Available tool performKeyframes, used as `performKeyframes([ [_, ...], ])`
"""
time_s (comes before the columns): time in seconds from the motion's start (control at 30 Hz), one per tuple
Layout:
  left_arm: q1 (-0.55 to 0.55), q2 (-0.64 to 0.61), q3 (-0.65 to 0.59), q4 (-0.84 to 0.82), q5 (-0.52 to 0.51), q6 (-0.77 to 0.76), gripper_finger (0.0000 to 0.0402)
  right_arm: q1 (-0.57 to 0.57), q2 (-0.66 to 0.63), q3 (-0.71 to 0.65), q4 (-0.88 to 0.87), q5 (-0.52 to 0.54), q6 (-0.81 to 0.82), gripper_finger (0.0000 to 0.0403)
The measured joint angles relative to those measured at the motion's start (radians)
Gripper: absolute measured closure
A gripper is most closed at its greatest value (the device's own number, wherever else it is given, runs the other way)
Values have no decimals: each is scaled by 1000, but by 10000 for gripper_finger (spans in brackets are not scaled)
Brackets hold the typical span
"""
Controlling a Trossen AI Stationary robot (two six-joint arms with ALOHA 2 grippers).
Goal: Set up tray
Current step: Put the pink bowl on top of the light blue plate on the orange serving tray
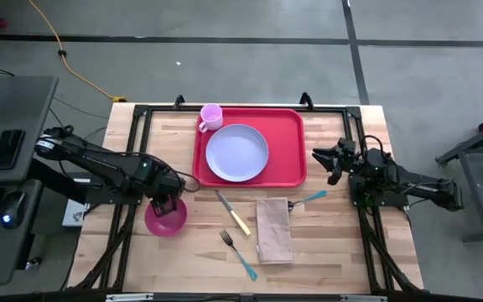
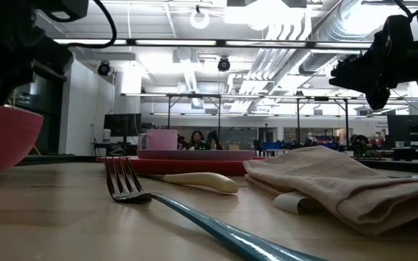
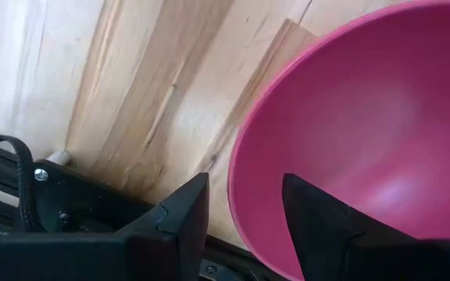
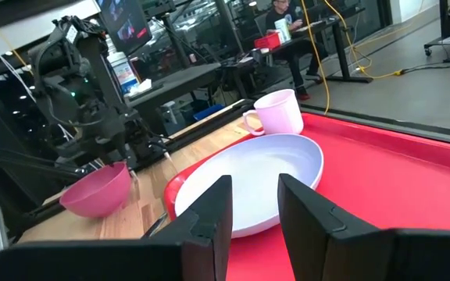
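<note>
The red tray (image 1: 288, 143) lies at the table's far middle and bears a lavender plate (image 1: 237, 153) and a pink mug (image 1: 210, 117). A magenta bowl (image 1: 168, 221) rests on the wood at near left. My left gripper (image 1: 164, 204) is open over the bowl's far rim. In the left wrist view, the left gripper (image 3: 244, 207) has one finger outside the bowl's rim (image 3: 237, 195) and one inside. My right gripper (image 1: 329, 161) hovers open beside the tray's right edge. In its wrist view, the right gripper (image 4: 255, 211) faces the plate (image 4: 264, 172) and mug (image 4: 278, 113).
A cream-handled knife (image 1: 234, 213), a teal-handled fork (image 1: 238, 251) and a folded beige napkin (image 1: 274, 230) lie near the tray's near side. A teal utensil handle (image 1: 313, 198) sticks out from under the napkin. Black frame rails run along the table's sides.
</note>
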Motion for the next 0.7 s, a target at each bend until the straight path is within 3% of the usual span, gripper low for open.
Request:
performKeyframes([
  [0.7,0,0,-54,56,-43,-4,222,0,0,0,24,-4,26,320],
])
